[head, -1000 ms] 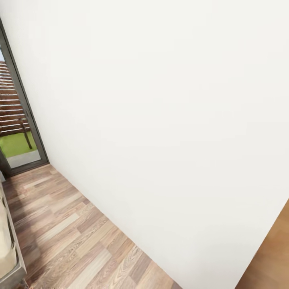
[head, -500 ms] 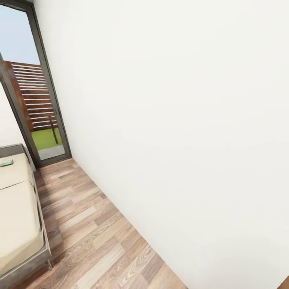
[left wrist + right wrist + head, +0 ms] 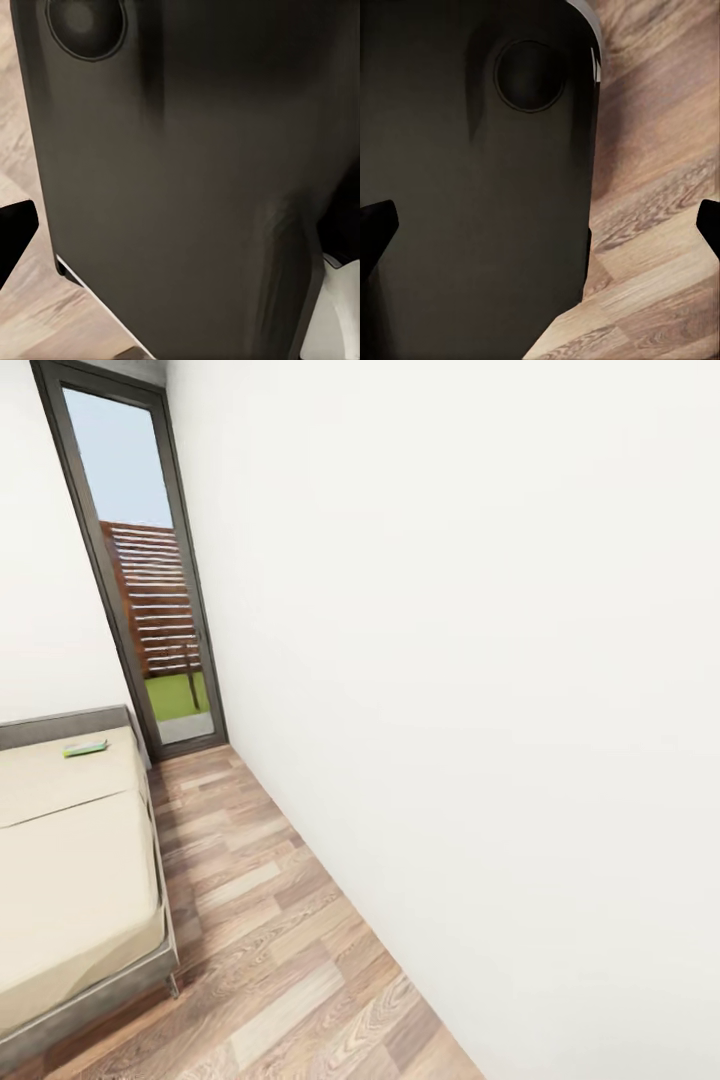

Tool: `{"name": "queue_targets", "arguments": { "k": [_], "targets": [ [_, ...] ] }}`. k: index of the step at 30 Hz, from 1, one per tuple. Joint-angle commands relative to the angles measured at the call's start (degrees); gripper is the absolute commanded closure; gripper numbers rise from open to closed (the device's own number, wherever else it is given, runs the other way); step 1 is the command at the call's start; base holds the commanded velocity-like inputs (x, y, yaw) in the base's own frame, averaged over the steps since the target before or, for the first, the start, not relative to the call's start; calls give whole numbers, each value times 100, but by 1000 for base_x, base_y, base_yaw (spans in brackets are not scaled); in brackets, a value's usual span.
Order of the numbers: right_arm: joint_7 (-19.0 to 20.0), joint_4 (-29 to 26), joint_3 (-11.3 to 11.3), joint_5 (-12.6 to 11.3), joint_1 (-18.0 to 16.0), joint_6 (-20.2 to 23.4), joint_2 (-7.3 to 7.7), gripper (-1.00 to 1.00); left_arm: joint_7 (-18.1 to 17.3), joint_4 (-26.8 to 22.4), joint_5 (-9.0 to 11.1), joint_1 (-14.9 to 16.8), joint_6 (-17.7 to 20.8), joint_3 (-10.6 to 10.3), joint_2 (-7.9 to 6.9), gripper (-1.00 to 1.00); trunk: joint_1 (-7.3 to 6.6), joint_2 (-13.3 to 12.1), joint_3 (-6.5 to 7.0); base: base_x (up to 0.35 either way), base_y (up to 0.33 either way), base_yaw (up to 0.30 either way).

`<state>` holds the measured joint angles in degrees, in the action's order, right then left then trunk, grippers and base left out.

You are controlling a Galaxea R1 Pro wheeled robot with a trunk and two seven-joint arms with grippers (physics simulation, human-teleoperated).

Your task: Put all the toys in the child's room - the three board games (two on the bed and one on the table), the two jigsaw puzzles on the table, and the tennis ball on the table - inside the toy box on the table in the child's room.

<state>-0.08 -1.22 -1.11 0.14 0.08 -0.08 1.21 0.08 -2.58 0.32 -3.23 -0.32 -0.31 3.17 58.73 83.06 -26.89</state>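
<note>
The bed (image 3: 75,860), with a cream mattress and a grey headboard, sits at the left of the head view. A flat green and white board game (image 3: 86,748) lies on it near the headboard. The table, toy box, jigsaw puzzles and tennis ball are out of view. In the right wrist view my right gripper (image 3: 540,225) is open, its dark fingertips at both edges, with nothing between them. In the left wrist view one dark fingertip (image 3: 15,232) of my left gripper sits far out at the edge, empty, in front of my dark body (image 3: 180,180).
A long white wall (image 3: 480,660) runs along the right. Between it and the bed lies a strip of wooden floor (image 3: 260,920). At its far end stands a tall glass door (image 3: 150,590) with a dark frame, with a fence and grass outside.
The head camera has swung left: the door and floor slid to the right in the picture, and much more of the bed, with the board game on it, has come into view.
</note>
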Motion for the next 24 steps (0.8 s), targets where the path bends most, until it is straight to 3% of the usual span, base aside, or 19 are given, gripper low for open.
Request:
{"name": "queue_targets", "arguments": {
  "k": [1, 15, 24],
  "targets": [
    [-1, -5, -11, 1, 1, -1, 1, -100, 1, -10, 3, -3, -3, -3, 1, -100, 0, 2, -4, 0, 0, 294],
    [-1, -13, -12, 3, 1, -1, 2, -100, 1, -39, 9, -3, -3, -9, 7, -100, 0, 2, -4, 0, 0, 294],
    [-6, -60, -23, 12, 1, -8, 2, -100, 5, -338, 33, -3, 1, 0, 8, -100, 0, 2, -4, 0, 0, 297]
  ]
}}
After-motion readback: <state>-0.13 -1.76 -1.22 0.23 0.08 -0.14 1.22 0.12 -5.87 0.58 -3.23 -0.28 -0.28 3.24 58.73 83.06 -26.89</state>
